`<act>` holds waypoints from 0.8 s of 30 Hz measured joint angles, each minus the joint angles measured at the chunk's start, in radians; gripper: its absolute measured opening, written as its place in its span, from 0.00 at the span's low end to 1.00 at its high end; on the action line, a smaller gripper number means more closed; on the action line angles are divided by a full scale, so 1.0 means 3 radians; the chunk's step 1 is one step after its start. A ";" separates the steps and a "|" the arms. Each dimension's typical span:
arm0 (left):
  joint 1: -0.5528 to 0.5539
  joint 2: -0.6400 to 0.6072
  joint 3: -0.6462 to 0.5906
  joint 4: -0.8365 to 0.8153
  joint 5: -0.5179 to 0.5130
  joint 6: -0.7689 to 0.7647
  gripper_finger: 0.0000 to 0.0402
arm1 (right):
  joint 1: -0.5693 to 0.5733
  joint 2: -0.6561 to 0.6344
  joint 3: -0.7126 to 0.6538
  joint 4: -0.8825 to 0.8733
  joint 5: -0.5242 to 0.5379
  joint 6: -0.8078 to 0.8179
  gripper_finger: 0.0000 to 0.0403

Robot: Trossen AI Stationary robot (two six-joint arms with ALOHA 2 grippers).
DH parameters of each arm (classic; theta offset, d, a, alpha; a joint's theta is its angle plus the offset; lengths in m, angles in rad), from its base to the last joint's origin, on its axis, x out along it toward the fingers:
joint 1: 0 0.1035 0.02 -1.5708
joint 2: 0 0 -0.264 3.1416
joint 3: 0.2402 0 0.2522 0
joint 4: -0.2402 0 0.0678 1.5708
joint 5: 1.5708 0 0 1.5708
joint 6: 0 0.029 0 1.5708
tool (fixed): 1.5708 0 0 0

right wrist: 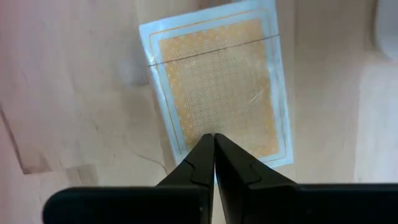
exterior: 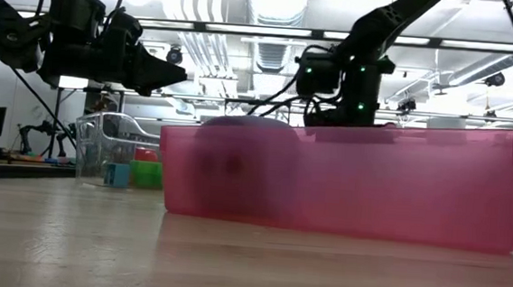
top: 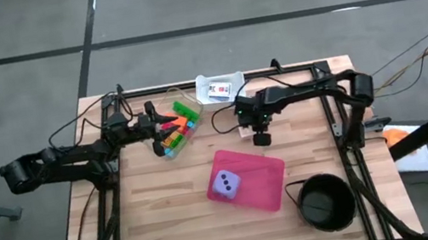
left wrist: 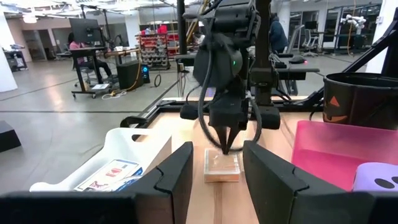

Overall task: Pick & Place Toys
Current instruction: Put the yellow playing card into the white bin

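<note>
Several green, orange, red, pink and blue bricks [top: 175,133] lie in a clear container [exterior: 116,147] at the table's far left. The lilac die [top: 226,185] rests in a pink tray [top: 263,183]. My left gripper [top: 155,129] is open and empty, held level above the container's left side; its fingers [left wrist: 180,171] point toward the table's right. My right gripper [right wrist: 214,138] is shut and points straight down over a clear case holding an orange-patterned card [right wrist: 217,81], at the far middle of the table [top: 250,127]. My right gripper's shut fingertips [left wrist: 227,148] stand from above over the top of the card case [left wrist: 222,165], near one short end [right wrist: 224,152]. I cannot tell whether they touch it. The case lies flat on the table.
A white tray [top: 219,87] with a small card pack stands at the far edge. A black round bowl [top: 326,201] sits at the near right, beside the pink tray. The arms' dark frame rails run along the left, right and far sides.
</note>
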 joint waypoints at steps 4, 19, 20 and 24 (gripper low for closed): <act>0.0000 0.0000 0.0000 0.0000 0.0000 0.0000 0.35 | 0.0002 -0.0340 -0.0193 0.0476 -0.0149 0.0013 0.04; 0.0000 0.0000 0.0000 0.0000 0.0000 -0.0002 0.35 | 0.0007 -0.0835 -0.0424 0.1106 -0.0446 0.0082 0.66; 0.0000 0.0000 0.0000 0.0000 0.0000 -0.0002 0.35 | 0.0007 -0.0810 -0.0424 0.1102 -0.0426 0.0081 0.73; 0.0000 0.0000 0.0000 0.0000 0.0000 -0.0001 0.35 | 0.0007 -0.0669 -0.0407 0.1012 -0.0341 0.0073 0.96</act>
